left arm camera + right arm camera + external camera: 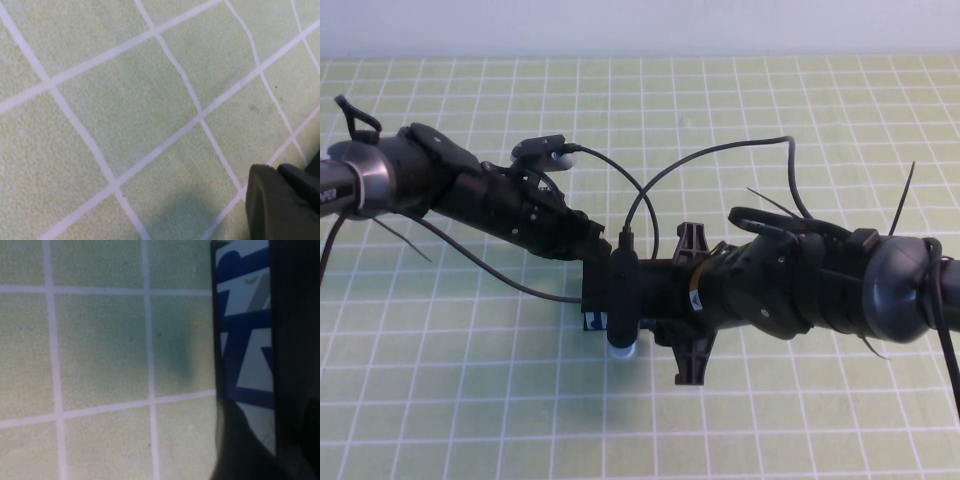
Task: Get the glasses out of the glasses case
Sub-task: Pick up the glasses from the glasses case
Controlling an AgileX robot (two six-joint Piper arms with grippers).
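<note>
step: both arms meet over the glasses case (595, 320) at mid-table, likely opening it | right gripper (688, 300): jaws spread, just beside the case's blue-printed side | left gripper (605, 270): over the case, grip unclear | glasses: unseen (presumably inside) | next: lift lid, reach in

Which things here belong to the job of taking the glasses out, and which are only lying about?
Part of the job:
- glasses case, mostly hidden under the arms
- right gripper, over the case
- left gripper, at the case

Only there:
- green checked tablecloth
- cables

The glasses do not show.
</note>
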